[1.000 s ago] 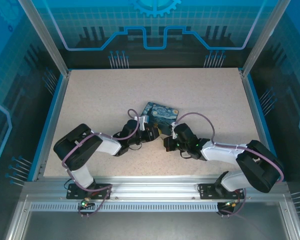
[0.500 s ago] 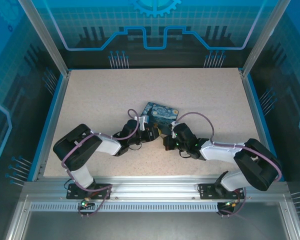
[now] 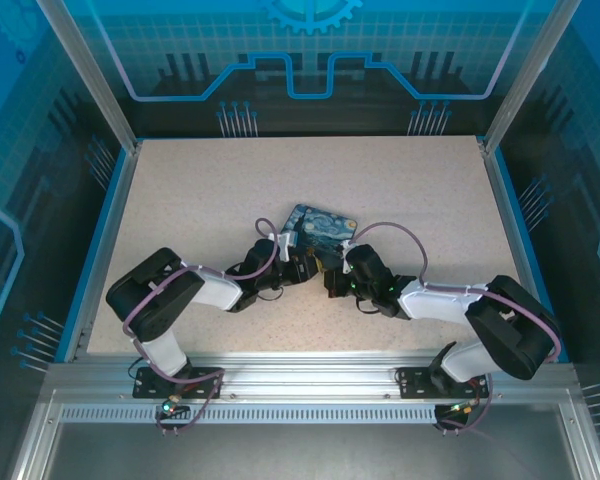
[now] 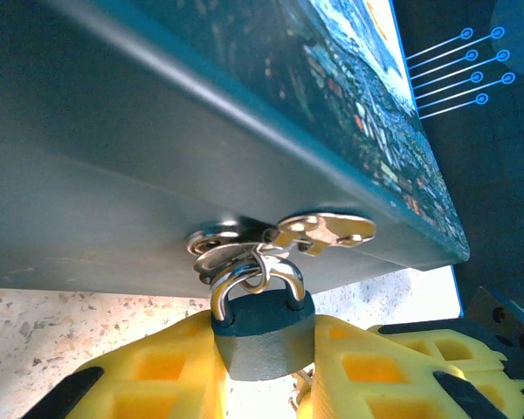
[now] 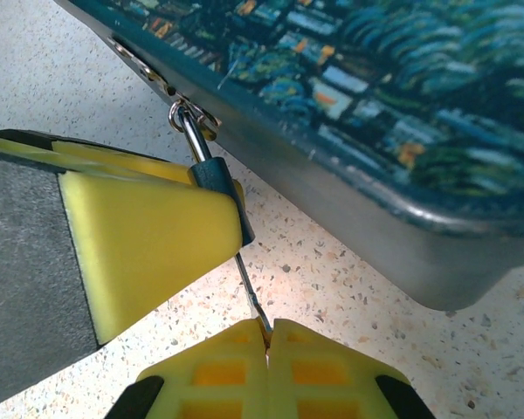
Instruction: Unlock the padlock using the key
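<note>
Padlock (image 4: 262, 336) is gripped by your left gripper (image 4: 264, 371) (to steady it) while your right gripper (image 5: 267, 339) pinches the key (image 5: 250, 286)

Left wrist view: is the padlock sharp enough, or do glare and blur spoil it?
Left wrist: padlock crisp, its shackle glinting, the tin wall shadowed and soft. Right wrist: key shaft thin but sharp, tin's picture fairly sharp. Top external: evenly lit, both too small to tell.

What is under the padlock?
The key, a thin shaft running down from the padlock into the shut right fingers. The keyhole itself is covered by the left fingers gripping the padlock.
</note>
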You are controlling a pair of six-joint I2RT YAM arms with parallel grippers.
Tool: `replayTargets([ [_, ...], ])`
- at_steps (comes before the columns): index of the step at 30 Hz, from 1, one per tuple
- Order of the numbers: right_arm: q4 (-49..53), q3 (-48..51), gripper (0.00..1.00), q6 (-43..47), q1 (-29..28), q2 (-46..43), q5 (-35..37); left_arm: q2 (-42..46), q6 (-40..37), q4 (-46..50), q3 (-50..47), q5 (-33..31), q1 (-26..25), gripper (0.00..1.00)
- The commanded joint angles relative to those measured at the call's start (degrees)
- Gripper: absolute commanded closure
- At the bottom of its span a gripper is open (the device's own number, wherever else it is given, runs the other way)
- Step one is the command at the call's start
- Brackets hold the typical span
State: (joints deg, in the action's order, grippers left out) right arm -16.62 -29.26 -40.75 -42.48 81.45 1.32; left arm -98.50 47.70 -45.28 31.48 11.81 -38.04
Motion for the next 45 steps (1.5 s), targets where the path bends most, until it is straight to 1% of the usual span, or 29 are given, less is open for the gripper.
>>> replayTargets([
  [1, -1.75, -1.34, 0.99, -0.72, -0.84, 0.55, 1.40, 2.04, -1.12, -1.46, 1.91, 0.32, -0.30, 0.74],
  [17, -3.39, -1.77, 0.99, -1.31, -0.85, 0.91, 2.14, 2.44, -0.84, -1.22, 2.09, 0.21, -0.76, 0.74],
  [27, -14.65, 2.58, 0.99, -2.59, 0.00, 0.16, 0.93, 2.83, -0.12, -0.95, 2.34, 0.44, -0.98, 0.74],
  [36, -19.18, 2.63, 0.99, -0.24, 0.44, 0.57, 0.08, 2.87, 0.63, -0.78, 2.57, 0.67, -0.90, 0.74],
  [45, -23.26, 3.87, 0.99, 4.59, 1.26, 0.20, 0.78, 3.31, 1.02, -0.21, 2.87, 0.93, -0.94, 0.75],
])
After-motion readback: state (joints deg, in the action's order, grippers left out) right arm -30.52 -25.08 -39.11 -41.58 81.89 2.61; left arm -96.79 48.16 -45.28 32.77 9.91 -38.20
